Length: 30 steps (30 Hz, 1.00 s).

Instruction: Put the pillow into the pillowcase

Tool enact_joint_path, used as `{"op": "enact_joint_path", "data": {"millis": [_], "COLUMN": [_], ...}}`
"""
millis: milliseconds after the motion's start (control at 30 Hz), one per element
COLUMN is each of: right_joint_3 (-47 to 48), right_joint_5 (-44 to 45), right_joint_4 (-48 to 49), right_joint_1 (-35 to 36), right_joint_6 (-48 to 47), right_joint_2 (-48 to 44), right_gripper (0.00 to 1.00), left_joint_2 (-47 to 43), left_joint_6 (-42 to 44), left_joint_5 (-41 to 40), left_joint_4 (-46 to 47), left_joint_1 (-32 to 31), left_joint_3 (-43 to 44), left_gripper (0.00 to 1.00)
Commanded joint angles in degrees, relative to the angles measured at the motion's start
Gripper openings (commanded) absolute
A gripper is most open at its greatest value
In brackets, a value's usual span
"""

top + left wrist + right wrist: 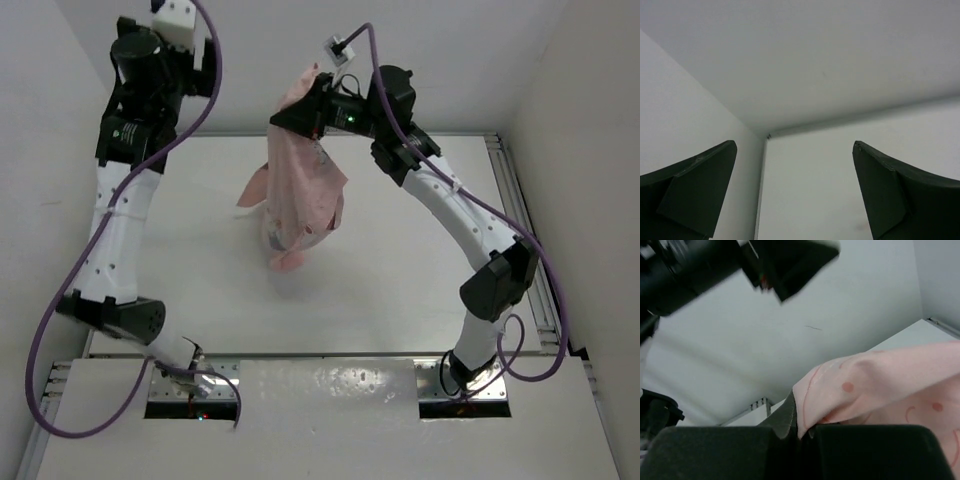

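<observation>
Pillowcase (300,195) hangs in mid-air over the back-centre of the table (420,290), held by its top end. The pink cloth drapes down in folds. The lower part is fuller and rounded, w/ one corner flaring out to the left. Its low tip looks clear of the tabletop, tho the top view can't settle that. Can't tell whether the pillow sits inside the case.

Right gripper (801,426): jaws shut tight on a bunched fold of the pillowcase. In the wrist view, pink cloth w/ red-line print comes out from btwn the dark fingers and spreads off to the right. In the top view the R arm reaches up and left from its base, gripper at the case's top.

Left gripper (795,150): jaws wide apart, nothing btwn them, touching nothing. It faces a corner of the white enclosure. L arm is raised at far left, well apart from the case.
</observation>
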Motion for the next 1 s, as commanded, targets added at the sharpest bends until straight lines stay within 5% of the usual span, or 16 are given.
{"op": "enact_joint_path", "data": {"millis": [0, 133, 267, 367, 433, 467, 500, 633, 667, 867, 967], "right_joint_3": [1.6, -15.3, -28.0, -41.1, -48.9, -50.4, -51.2, -45.6, -44.7, -47.5, -54.5], "right_joint_5": [-8.1, -11.2, -11.4, -6.3, 1.3, 4.9, 8.7, 16.1, 16.0, 25.9, 22.1], "right_joint_4": [14.1, 14.0, -11.6, -22.2, -28.5, -30.6, -32.9, -41.2, -42.1, -41.0, -35.6], "right_joint_1": [-4.8, -15.2, -22.4, -27.7, -31.9, -32.6, -35.1, -42.8, -43.7, -48.1, -48.8], "right_joint_6": [11.5, 14.9, -0.8, -6.1, -7.2, -7.9, -7.8, -9.2, -9.1, -5.9, -5.3], "right_joint_2": [-4.0, -12.2, -19.5, -21.8, -21.6, -19.2, -17.1, -6.6, -5.7, -12.5, -15.8], "right_gripper": [0.00, 0.00, 0.00, 0.00, 0.15, 0.36, 0.67, 0.84, 0.98, 0.99, 0.99], "left_joint_2": [-6.1, -7.9, -6.2, -4.6, -3.8, -2.6, -1.8, 4.4, 6.7, 10.5, 10.6], "left_joint_6": [0.8, 2.9, 7.1, 10.8, 12.5, 12.8, 13.1, 13.8, 14.0, 16.6, 20.1], "left_joint_5": [20.6, 31.3, 35.0, 33.3, 31.0, 30.6, 30.5, 33.1, 34.1, 38.1, 38.9], "left_joint_4": [-8.2, -10.5, -12.2, -11.9, -9.1, -8.0, -7.1, -6.4, -6.9, -7.0, -8.4], "left_joint_1": [1.7, 1.1, 1.0, 0.7, 0.7, 0.7, 0.8, 0.3, 0.3, -1.1, -1.2], "left_joint_3": [-13.7, -27.0, -34.7, -40.2, -43.4, -45.7, -46.5, -44.4, -42.4, -42.7, -44.9], "left_gripper": [1.00, 1.00, 1.00, 1.00, 1.00, 1.00, 1.00, 1.00, 1.00, 1.00, 1.00]}}
